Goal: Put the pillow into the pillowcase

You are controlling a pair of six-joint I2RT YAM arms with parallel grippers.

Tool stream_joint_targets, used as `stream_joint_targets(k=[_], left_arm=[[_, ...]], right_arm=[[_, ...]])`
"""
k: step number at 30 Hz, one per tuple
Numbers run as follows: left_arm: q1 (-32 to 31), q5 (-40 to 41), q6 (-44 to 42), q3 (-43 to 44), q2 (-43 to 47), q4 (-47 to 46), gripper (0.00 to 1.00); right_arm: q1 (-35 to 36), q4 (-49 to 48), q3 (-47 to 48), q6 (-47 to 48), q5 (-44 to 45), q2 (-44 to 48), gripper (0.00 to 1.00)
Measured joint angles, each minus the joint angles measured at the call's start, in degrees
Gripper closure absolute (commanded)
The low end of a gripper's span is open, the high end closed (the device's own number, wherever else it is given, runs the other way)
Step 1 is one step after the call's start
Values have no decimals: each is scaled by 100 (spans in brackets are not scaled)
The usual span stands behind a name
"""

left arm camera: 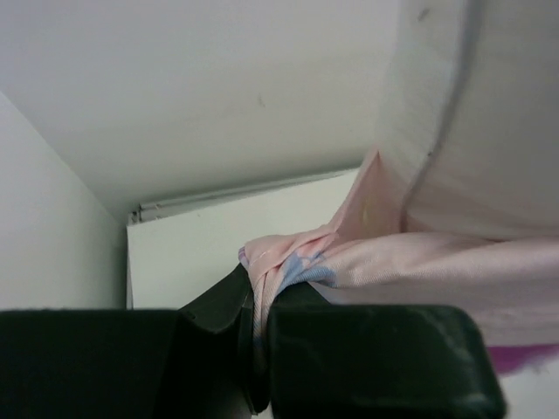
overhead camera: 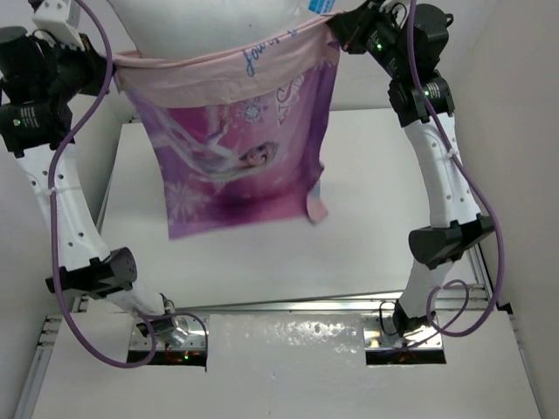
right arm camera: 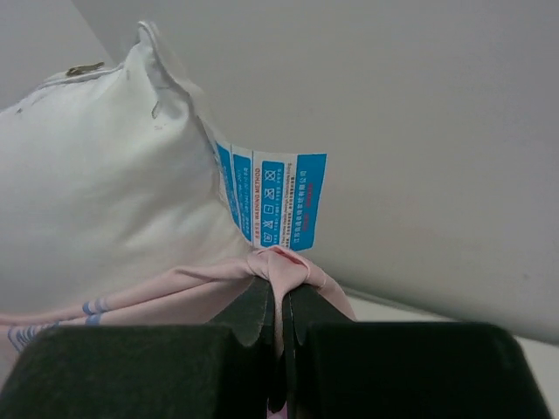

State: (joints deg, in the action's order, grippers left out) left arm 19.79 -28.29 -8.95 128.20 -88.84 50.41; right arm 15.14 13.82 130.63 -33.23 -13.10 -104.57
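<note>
Up high, the left hand point(left arm camera: 258, 301) is clamped on one bunched corner of the pillowcase point(overhead camera: 240, 148) mouth, and the right hand point(right arm camera: 281, 297) pinches the opposite corner. The opening stretches taut between them. The case hangs lengthwise below, over the counter point(overhead camera: 376, 227). The pillow point(right arm camera: 105, 175) rises from that mouth above both hands, its care label point(right arm camera: 279, 196) just over the right hand.

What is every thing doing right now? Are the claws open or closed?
pillowcase, hanging in the air, mouth stretched wide.
pillow, partway into the mouth, top sticking out.
left gripper, shut on the pillowcase rim.
right gripper, shut on the pillowcase rim.
</note>
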Motion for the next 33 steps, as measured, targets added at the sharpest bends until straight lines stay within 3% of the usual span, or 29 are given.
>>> stream_joint_targets(k=[4,6,7,11,14,17,20,24,25,26,28,29,33], left_arm=[[-20,81,247,1589,-780,-61,100],[-17,192,254,1248,-490,-566,100],[-17,238,205,702,-116,-933,100],[-20,-61,-72,-289,901,-1263,100],[9,-232,-417,-1893,1609,-1631,100],[22,-225,-1167,-3915,2210,-1639,100],[52,-22,-2118,-5993,2406,-1019,100],[103,455,-3357,-7825,2061,426,100],[105,551,-3578,-7980,2129,820,96],[105,658,-3794,-8026,2249,1257,65],[90,861,-4052,-7866,2531,1818,28],[90,1029,-4109,-7687,2656,2011,5],[92,2122,-4070,-6937,2883,2306,0]], right_arm=[[-2,-114,719,-68,48,-435,100],[0,-376,39,39,57,31,100],[9,-728,-750,149,94,533,100],[20,-1115,-2302,542,-52,1969,100],[101,-2120,-3807,719,-496,2811,100],[581,-3075,-6253,1237,-647,3521,100],[1167,-3554,-8749,1550,-671,3432,95],[1322,-3523,-11790,1266,-514,3279,68],[1309,-3650,-12308,1071,-544,3595,59],[1320,-3528,-12480,1016,-330,4138,45],[1318,-3471,-12576,881,72,5132,37],[1316,-3401,-12509,837,293,5536,32],[1283,-2739,-11696,737,837,5842,25]])
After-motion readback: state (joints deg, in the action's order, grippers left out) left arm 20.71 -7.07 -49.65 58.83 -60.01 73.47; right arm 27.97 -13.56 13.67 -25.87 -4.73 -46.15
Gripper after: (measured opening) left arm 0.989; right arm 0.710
